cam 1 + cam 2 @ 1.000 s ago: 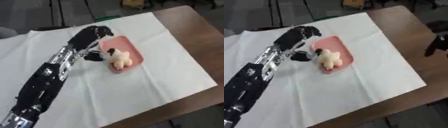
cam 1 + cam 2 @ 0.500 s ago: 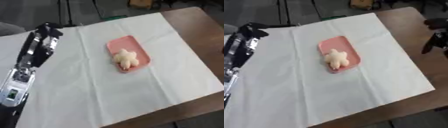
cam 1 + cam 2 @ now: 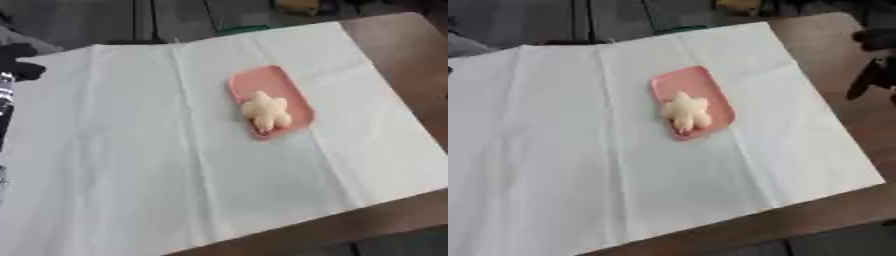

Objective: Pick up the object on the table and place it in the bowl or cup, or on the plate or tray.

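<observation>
At the far left edge of the left eye view, the left hand (image 3: pixel 16 61) shows only as a dark shape over the cloth's (image 3: pixel 131 150) left border, with a bit of silver arm below it. Whether its fingers are straight or curled cannot be told, and nothing shows in its hold. The white cloth covers most of the brown table (image 3: pixel 411 45), creased in long folds. Near the middle lies a pink tray (image 3: pixel 262 82), oblong and set askew, its long side running from upper left to lower right. On the tray's nearer half rests a pale toy (image 3: pixel 267 112), cream-coloured and roughly star-shaped with stubby limbs; it touches the tray and no hand. At the right edge of the right eye view, the right hand (image 3: pixel 871 70) hangs over bare table, well apart from the tray. Its fingers point sideways, but their state is too blurred to tell.
</observation>
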Tool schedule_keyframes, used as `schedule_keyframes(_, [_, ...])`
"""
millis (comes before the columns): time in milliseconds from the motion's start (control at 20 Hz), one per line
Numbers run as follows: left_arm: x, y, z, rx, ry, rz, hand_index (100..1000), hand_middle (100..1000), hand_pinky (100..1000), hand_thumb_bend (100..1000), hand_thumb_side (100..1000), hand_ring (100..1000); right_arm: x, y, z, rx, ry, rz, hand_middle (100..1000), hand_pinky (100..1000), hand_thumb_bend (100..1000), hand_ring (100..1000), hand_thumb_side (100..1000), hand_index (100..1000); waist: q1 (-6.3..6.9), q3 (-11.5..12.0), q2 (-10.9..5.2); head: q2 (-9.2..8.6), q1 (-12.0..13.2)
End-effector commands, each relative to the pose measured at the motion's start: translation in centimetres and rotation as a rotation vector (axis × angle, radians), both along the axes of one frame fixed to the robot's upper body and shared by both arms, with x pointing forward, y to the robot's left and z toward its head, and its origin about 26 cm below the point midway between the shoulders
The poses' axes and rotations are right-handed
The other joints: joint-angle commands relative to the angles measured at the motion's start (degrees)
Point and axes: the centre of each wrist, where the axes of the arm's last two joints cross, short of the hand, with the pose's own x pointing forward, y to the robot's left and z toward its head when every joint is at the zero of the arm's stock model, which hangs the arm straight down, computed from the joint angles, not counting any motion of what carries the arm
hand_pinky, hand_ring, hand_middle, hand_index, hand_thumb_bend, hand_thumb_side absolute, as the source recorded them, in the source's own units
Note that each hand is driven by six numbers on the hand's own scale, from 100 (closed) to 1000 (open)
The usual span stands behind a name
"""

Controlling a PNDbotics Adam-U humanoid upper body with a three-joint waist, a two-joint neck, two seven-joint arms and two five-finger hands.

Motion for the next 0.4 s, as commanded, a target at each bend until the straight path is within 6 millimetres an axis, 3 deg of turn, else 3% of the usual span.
schedule_keyframes(50, [-0.13, 0.08, 0.71, -0.037, -0.034, 0.012, 784, 698, 709, 143, 896, 648, -0.08, -0.30, 0.70, -0.018, -0.023, -0.011, 751, 381, 100, 385, 709, 686, -0.42, 0.3, -0.80, 0.16, 0.3])
schedule_keyframes(400, [0.16, -0.31, -0.11, -0.095, -0.016, 0.007, 784, 692, 704, 158, 913, 641, -0.06, -0.29, 0.70, -0.018, -0.025, -0.010, 751, 381, 100, 384, 710, 686, -0.54, 0.6, -0.60, -0.17, 0.4])
